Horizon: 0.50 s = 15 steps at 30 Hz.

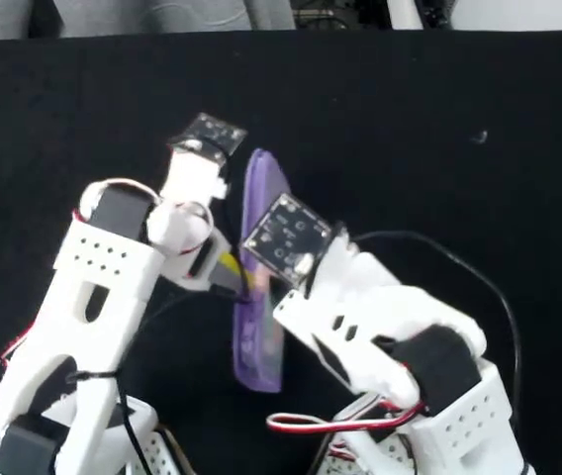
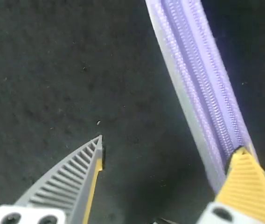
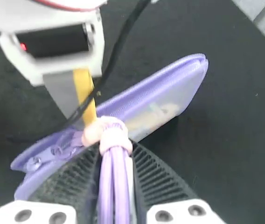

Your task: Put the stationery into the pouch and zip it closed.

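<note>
Pouch [image 1: 261, 188] stood on edge with stationery [image 3: 156, 112] seemingly inside, right gripper [image 3: 115, 149] clamped on its zip pull [image 3: 110, 133], left gripper [image 2: 170, 145] spread open alongside, zipping apparently under way.

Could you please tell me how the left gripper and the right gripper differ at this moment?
The left gripper is open, while the right gripper is shut on a purple strap. The left gripper's fingers are grey and yellow; the right gripper's are black. Both are at the purple pouch, the left's yellow finger against its zipper edge.
</note>
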Available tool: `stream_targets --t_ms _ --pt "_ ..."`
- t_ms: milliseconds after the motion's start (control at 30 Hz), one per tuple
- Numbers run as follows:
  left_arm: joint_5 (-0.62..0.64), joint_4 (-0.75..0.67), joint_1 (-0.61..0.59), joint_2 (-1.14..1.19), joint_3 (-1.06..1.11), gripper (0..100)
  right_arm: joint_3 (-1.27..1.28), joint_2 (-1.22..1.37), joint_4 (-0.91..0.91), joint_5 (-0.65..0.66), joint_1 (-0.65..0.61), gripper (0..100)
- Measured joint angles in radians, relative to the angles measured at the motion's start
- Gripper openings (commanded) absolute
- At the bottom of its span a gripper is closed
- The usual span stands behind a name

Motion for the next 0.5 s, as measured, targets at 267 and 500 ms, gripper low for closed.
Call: stream_targets --t_ms 267,500 --pt "-0.103 -0.003 -0.193 0.000 0.066 41 0.006 0.000 0.000 0.000 0.000 1.1" --pt "-0.158 -0.095 -0.293 0.000 0.210 41 0.063 0.000 0.000 0.037 0.000 1.1"
